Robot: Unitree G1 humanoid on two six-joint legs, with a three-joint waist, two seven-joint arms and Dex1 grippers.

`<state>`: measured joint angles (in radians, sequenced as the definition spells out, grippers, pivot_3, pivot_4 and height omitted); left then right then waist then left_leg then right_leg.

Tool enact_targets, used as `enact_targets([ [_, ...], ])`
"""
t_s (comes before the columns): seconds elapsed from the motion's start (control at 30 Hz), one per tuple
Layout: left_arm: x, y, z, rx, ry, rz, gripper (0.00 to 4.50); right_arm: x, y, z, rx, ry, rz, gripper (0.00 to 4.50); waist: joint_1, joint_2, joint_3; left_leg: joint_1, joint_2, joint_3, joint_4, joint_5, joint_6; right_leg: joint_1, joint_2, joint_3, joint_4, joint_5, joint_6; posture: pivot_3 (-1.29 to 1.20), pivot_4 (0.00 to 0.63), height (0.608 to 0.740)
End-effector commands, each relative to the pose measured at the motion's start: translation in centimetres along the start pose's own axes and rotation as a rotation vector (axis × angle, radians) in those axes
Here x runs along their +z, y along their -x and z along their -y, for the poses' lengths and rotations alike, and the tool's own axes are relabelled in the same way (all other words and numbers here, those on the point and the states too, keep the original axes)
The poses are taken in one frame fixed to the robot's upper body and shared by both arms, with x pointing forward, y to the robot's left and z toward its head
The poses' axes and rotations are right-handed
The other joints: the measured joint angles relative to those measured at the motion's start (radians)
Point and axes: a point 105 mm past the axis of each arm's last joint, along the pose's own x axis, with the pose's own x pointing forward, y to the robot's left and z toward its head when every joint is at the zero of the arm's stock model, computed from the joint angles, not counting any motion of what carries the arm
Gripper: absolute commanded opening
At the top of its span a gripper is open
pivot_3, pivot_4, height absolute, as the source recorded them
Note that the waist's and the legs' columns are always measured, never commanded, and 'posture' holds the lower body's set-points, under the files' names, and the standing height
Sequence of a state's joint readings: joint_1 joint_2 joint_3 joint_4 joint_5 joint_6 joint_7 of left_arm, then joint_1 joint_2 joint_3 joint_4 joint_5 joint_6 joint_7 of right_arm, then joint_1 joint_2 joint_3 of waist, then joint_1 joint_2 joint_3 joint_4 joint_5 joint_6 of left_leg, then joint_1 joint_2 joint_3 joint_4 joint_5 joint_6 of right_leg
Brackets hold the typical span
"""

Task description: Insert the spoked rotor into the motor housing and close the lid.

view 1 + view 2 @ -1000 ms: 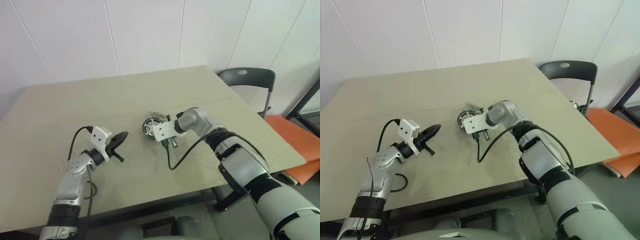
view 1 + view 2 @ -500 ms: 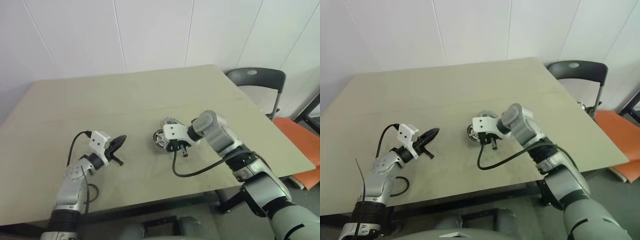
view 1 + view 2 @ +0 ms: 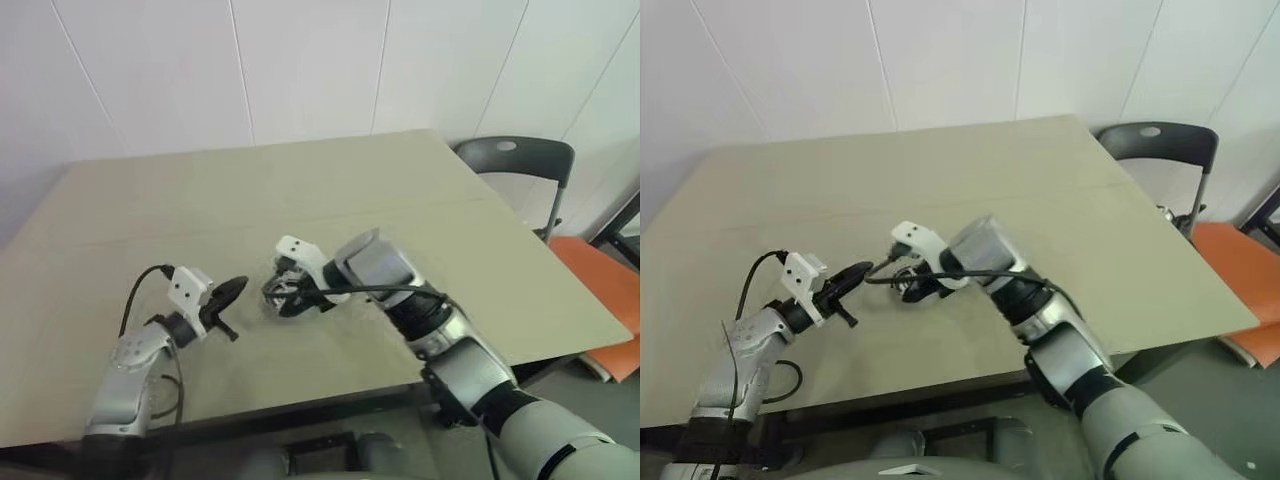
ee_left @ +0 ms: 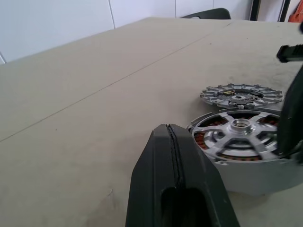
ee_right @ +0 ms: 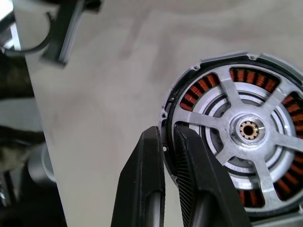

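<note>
Here the right hand (image 5: 166, 156) is clamped on the rim of the motor housing (image 5: 236, 137): one black finger (image 5: 144, 189) lies outside the wall and the other sits just inside it, against the ring of red-copper windings. In the right wrist view the housing shows a silvery spoked piece over its middle, with a small brass-coloured bore at the centre and copper coils visible through the gaps between the spokes. Whether that piece belongs to the housing or is a separate part cannot be told. From the head camera the right arm reaches in from the right, and its hand tilts down and toward the robot's left over the housing (image 3: 287, 290), which sits near the middle of the tabletop (image 3: 420, 200).

The left hand (image 3: 228, 292) has its two fingers pressed together, holding nothing. It is level, pointing toward the housing from the robot's left, near it but apart. In the left wrist view the closed fingers (image 4: 173, 189) rise in front of the housing.

Just beyond the housing, lying flat on the tabletop close beside it, is the lid, a thin grey disc with a ribbed rim and darker centre. A dark chair (image 3: 510, 160) stands past the tabletop's far right corner, with an orange seat (image 3: 600, 290) nearer on the right.
</note>
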<state>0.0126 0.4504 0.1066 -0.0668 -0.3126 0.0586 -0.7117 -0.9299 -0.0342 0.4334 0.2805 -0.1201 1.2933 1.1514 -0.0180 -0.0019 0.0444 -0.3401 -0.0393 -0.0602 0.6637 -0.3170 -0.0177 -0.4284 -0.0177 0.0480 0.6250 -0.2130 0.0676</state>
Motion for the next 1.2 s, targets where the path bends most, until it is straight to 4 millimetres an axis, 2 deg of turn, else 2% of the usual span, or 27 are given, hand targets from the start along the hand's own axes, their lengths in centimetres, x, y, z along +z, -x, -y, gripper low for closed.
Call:
enact_targets([
  [0.03,1.7,0.9,-0.8,0.037,-0.036,0.042,0.00,1.9,-0.6,0.4,-0.051,-0.101,0.051,0.10,-0.004,-0.001,-0.001,0.000,0.000,0.000,0.000,0.000,0.000,0.000,0.000,0.000,0.000,0.000,0.000,0.00,0.000,0.740],
  [0.27,1.6,1.5,-0.8,0.062,-0.034,0.033,0.00,2.0,-2.0,0.4,-0.024,-0.244,0.019,0.10,-0.029,-0.003,-0.002,0.004,0.001,-0.001,0.001,0.001,-0.001,0.002,0.002,0.000,0.004,0.000,0.000,0.00,0.000,0.740],
  [0.3,1.6,1.5,-0.8,0.065,-0.033,0.033,0.00,1.9,-2.0,0.3,-0.013,-0.250,0.006,0.83,-0.031,-0.003,-0.002,0.004,0.001,-0.001,0.002,0.001,-0.001,0.003,0.003,0.000,0.004,0.000,0.000,0.00,0.000,0.740],
  [0.43,1.6,1.7,-1.2,0.078,-0.040,0.027,0.00,1.3,-1.2,-1.2,0.123,-0.210,-0.042,2.09,-0.029,-0.002,-0.001,0.003,0.002,-0.001,0.003,0.001,-0.001,0.001,0.005,0.000,0.004,0.000,0.000,0.00,0.000,0.740],
  [0.5,1.7,1.7,-1.5,0.086,-0.047,0.026,0.00,1.6,0.2,-3.4,0.306,-0.154,-0.017,2.75,-0.029,-0.002,-0.001,0.001,0.002,-0.001,0.003,0.001,-0.001,0.001,0.005,0.000,0.003,0.000,0.000,0.00,0.000,0.740],
  [0.53,1.8,1.7,-1.6,0.088,-0.048,0.027,0.00,1.9,0.8,-3.8,0.342,-0.102,0.006,3.10,-0.029,-0.002,-0.001,0.001,0.001,-0.001,0.003,0.001,-0.001,0.001,0.005,0.000,0.002,0.000,0.000,0.00,0.000,0.740],
  [0.57,1.9,1.7,-1.7,0.088,-0.047,0.029,0.00,2.1,1.0,-3.3,0.308,-0.018,0.021,3.39,-0.029,-0.002,-0.001,0.000,0.001,-0.001,0.002,0.001,-0.001,0.001,0.004,0.000,0.001,0.000,0.000,0.00,0.000,0.740],
  [0.67,2.1,1.6,-1.4,0.060,-0.038,0.033,0.00,4.0,2.0,-2.0,0.208,0.199,0.134,3.39,-0.033,-0.002,-0.002,0.000,0.001,-0.001,0.002,0.001,0.000,0.001,0.004,0.000,0.000,0.000,0.001,0.00,0.000,0.740],
  [0.7,2.2,1.5,-0.9,0.030,-0.026,0.033,0.00,5.8,3.1,-1.6,0.192,0.212,0.237,3.39,-0.035,-0.002,-0.001,0.001,0.001,-0.001,0.001,0.001,-0.001,0.001,0.004,0.000,0.000,0.000,0.001,0.00,0.000,0.740],
  [0.77,2.2,1.4,0.1,-0.039,0.010,0.031,0.00,8.0,5.0,0.4,0.043,0.354,0.369,3.39,-0.039,-0.002,-0.001,0.000,0.002,-0.001,0.001,0.001,-0.001,0.001,0.004,0.000,0.001,0.000,0.001,0.00,0.000,0.740],
  [0.87,1.8,1.6,1.2,-0.140,0.046,-0.006,0.00,8.8,6.8,3.3,-0.177,0.528,0.505,3.39,-0.039,-0.003,-0.001,0.001,0.002,-0.001,0.001,0.001,-0.001,0.001,0.004,-0.001,0.001,0.000,0.001,0.00,0.000,0.740],
  [0.93,1.7,1.9,1.3,-0.183,0.069,-0.030,0.00,8.2,7.9,5.5,-0.367,0.600,0.580,3.39,-0.041,-0.004,-0.002,0.001,0.001,0.000,0.001,0.001,-0.001,0.002,0.004,-0.001,-0.001,0.000,0.001,0.00,0.000,0.740],
  [0.97,1.6,2.0,1.2,-0.198,0.078,-0.037,0.00,7.3,7.9,6.3,-0.409,0.600,0.560,3.39,-0.042,-0.004,-0.002,0.001,0.001,-0.001,0.001,0.001,-0.001,0.002,0.004,-0.001,-0.001,0.000,0.001,0.00,0.000,0.740],
  [1.03,1.6,2.4,1.1,-0.227,0.082,-0.053,0.00,5.1,7.4,7.2,-0.389,0.544,0.507,3.39,-0.044,-0.003,-0.001,0.000,0.001,0.000,0.000,0.001,-0.001,0.002,0.004,0.000,-0.003,0.000,0.001,0.00,0.000,0.740],
  [1.2,0.9,3.2,0.4,-0.275,0.041,-0.127,0.00,-0.1,7.7,8.9,-0.340,0.214,0.525,3.39,-0.048,0.000,0.000,0.000,0.002,0.000,-0.001,0.000,0.000,0.001,0.003,0.002,-0.003,0.000,0.000,0.00,0.000,0.740],
])
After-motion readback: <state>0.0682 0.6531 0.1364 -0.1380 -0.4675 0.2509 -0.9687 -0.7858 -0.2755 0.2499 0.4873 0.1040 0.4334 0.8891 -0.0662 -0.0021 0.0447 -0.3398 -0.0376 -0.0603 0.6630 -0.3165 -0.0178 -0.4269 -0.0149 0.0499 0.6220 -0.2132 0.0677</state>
